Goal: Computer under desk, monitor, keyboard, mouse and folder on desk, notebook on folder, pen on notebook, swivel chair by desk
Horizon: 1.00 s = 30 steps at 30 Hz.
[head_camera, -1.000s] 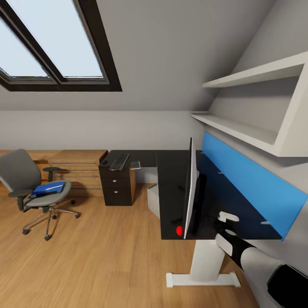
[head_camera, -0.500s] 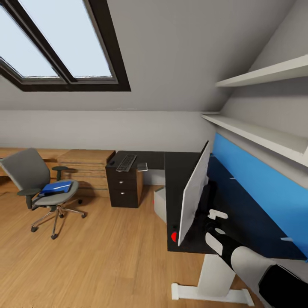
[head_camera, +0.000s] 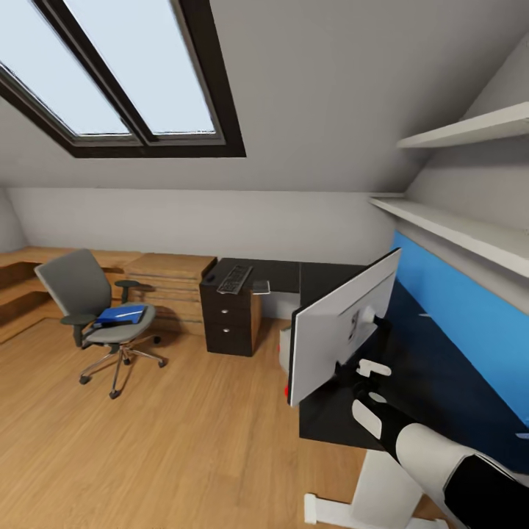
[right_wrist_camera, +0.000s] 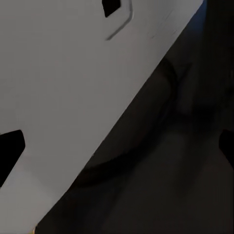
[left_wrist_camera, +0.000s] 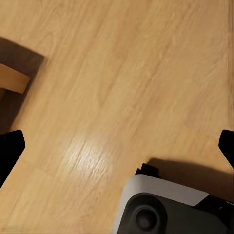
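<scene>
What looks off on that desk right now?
The monitor sits skewed on the desk, light grey back turned toward the room, one corner hanging past the near edge. The right pincer is just behind it. The folder lies on the chair.

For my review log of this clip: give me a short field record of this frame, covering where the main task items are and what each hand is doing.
monitor: on the desk, grey back toward the camera
keyboard: on the far wing of the desk, above the drawers
folder: lying on the swivel chair seat
swivel chair: out on the wood floor, apart from the desk
right hand: just behind the monitor; grip state unclear
left hand: over bare floor, fingers wide apart, holding nothing
</scene>
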Tool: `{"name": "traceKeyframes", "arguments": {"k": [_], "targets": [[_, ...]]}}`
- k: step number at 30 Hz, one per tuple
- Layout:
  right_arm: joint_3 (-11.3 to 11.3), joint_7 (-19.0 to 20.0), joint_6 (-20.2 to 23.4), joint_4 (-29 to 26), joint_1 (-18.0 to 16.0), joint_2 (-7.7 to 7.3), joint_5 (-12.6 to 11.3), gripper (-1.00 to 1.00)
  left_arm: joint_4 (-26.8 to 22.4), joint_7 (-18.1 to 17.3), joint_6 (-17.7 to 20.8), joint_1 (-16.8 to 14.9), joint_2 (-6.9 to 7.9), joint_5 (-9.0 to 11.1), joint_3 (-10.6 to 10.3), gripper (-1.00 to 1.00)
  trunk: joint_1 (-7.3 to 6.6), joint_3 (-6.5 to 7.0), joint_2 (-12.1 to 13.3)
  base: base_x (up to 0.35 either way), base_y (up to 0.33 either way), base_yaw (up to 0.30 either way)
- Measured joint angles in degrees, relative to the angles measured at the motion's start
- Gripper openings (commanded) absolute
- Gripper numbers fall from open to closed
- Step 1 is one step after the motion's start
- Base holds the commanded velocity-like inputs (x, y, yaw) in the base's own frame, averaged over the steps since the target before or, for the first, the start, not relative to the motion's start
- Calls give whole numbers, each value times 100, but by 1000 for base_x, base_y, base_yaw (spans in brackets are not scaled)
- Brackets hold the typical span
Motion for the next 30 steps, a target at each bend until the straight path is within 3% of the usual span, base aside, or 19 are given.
{"name": "traceKeyframes", "arguments": {"k": [15, 24, 25, 30], "targets": [[-1, 11, -168, 5, 4, -16, 37, 100, 0, 1, -1, 0, 1, 1, 1, 100, 0, 20, 0, 0, -246, -173], [-2, 11, -276, 91, 11, -14, 615, 100, -1, 3, -7, 0, 5, 2, 1, 100, 0, 22, 0, 0, -26, -46], [-2, 12, -446, 185, 11, -10, 761, 100, -1, 3, -7, 0, 3, 2, 2, 100, 0, 22, 0, 0, -6, -11], [13, 8, -872, 469, 12, 11, 1001, 100, -1, 3, -8, 0, 0, 1, 2, 100, 0, 22, 0, 0, -2, -4]]}}
